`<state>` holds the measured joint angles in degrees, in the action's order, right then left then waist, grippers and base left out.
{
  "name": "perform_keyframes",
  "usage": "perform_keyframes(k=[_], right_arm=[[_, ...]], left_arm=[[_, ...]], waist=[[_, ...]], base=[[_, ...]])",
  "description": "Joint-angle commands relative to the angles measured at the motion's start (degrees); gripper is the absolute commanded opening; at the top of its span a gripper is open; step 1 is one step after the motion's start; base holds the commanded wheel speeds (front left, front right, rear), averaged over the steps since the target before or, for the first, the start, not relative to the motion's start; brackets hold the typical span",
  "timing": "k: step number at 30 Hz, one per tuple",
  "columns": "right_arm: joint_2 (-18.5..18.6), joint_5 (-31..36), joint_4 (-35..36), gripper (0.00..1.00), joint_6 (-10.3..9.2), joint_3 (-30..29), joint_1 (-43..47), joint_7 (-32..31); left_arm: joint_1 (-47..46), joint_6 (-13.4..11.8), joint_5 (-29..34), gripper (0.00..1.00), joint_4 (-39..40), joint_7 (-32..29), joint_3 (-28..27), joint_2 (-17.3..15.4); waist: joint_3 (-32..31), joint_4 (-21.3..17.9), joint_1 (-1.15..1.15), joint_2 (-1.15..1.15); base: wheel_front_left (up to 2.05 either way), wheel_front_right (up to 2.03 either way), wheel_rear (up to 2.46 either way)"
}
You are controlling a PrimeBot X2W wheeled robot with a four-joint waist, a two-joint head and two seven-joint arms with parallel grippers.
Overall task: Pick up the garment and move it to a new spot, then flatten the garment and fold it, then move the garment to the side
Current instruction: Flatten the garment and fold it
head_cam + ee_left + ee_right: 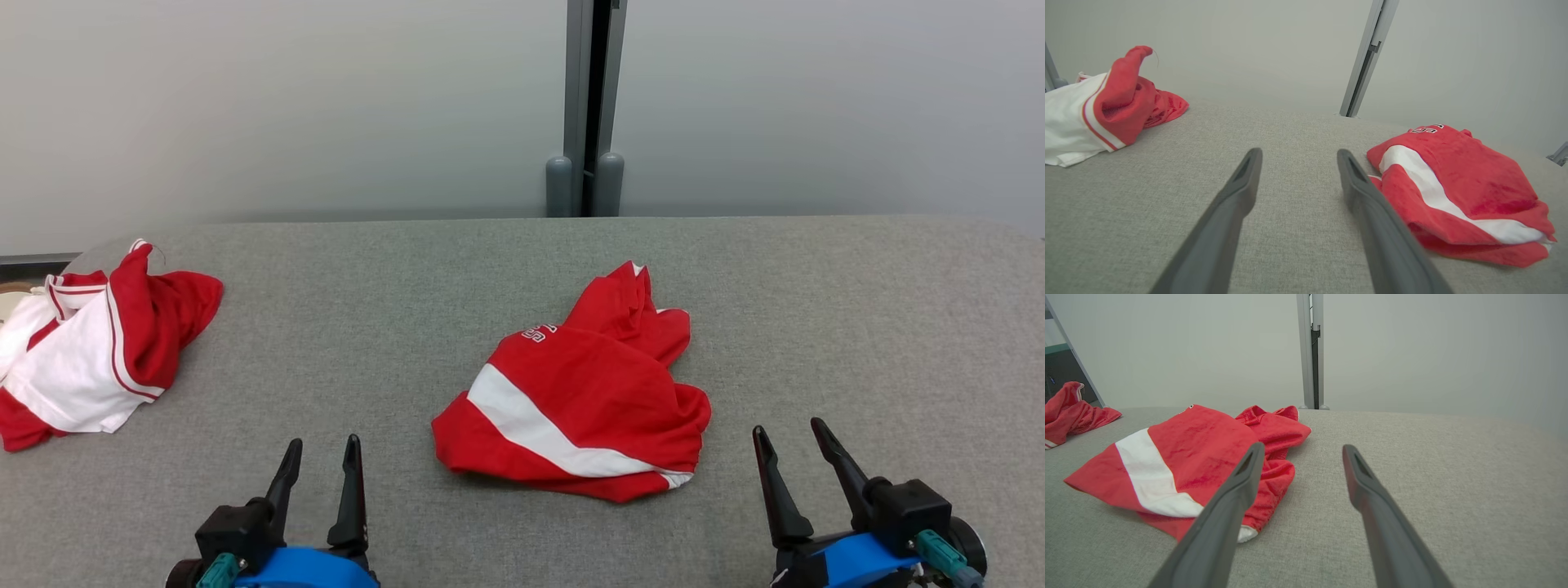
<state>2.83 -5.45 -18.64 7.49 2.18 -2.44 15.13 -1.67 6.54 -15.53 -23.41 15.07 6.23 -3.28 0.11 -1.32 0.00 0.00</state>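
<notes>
Both grippers, left and right, hang open and empty on either side of the crumpled red garment mid-table; likely risk: a pinch catching one layer only, leaving it bunched or dragged toward the second garment.

A robotics laboratory or test cell is indicated. The work surface is formed by a broad table covered in grey woven fabric, enclosed at the rear by pale frosted partition panels joined at a grey metal upright post. Two crumpled garments are laid on it well apart: a red garment with a white stripe and a red-and-white garment at the left edge.
</notes>
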Motion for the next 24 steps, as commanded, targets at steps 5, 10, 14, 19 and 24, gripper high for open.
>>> perform_keyframes(k=[5, 10, 14, 19, 24], right_arm=[[0.1, 0.5, -0.2, 1.0, 0.01, 0.0, -0.8, 0.0], [0.1, 0.6, 0.0, 1.0, 0.01, 0.3, -1.5, 0.0], [0.1, 0.9, 0.1, 1.0, 0.01, 0.5, -2.4, 0.0], [0.1, 1.0, 0.2, 1.0, 0.01, 0.2, -3.2, 0.0], [0.1, 1.3, 0.4, 1.0, 0.01, -0.4, -4.0, 0.0]], left_arm=[[-4.0, 0.6, 1.1, 1.0, -1.1, 0.2, 2.2, 0.2], [-9.4, 1.0, 1.1, 1.0, -5.8, -0.7, 5.6, -0.8], [-14.6, 1.1, 0.8, 1.0, -12.0, -3.1, 9.2, -1.4], [-19.3, 1.1, -1.9, 1.0, -18.2, -6.2, 13.7, -1.2], [-23.4, 0.9, -6.3, 1.0, -21.8, -7.1, 20.4, -0.9]], waist=[[0.4, -0.3, 0.0, 0.0], [1.6, -1.1, 0.0, 0.0], [3.1, -2.3, 0.0, 0.0], [4.8, -3.3, 0.0, 0.0], [6.6, -4.1, 0.0, 0.0]], base=[[0.0, 0.0, 0.0], [0.0, 0.0, 0.0], [0.0, 0.0, 0.0], [0.0, 0.0, 0.0], [0.0, 0.0, 0.0]])
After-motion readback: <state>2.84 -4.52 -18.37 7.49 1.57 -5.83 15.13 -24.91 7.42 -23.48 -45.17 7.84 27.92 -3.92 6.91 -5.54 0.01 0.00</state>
